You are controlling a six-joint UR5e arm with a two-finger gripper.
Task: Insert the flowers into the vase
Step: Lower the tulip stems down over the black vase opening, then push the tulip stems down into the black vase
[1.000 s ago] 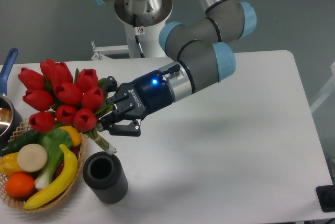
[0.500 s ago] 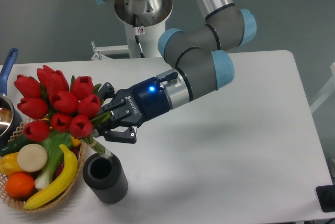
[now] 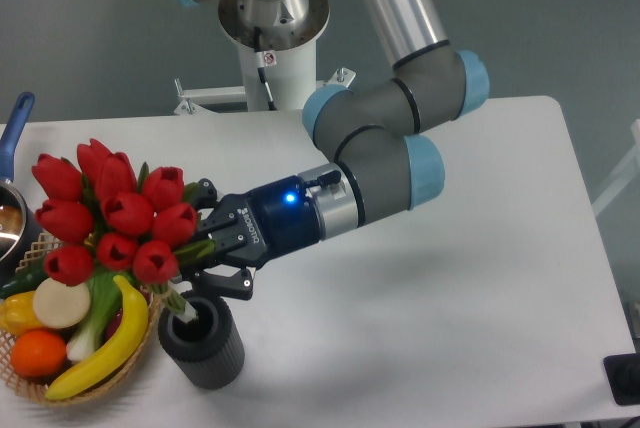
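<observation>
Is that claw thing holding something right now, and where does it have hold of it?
Yes: the gripper holds the flowers by their green stems, just under the red heads.

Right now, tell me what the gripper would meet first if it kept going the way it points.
The gripper points left and about level. Carrying the flowers, it would probably pass above the wicker basket and its produce; depth is uncertain. The vase sits below that line.

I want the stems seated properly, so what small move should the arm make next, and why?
Probably keep lowering straight down. The pincer grips the bunch of red tulips with green leaves, and the pale stem end sits just inside the mouth of the short dark grey ribbed vase, tilted, not yet seated.
</observation>
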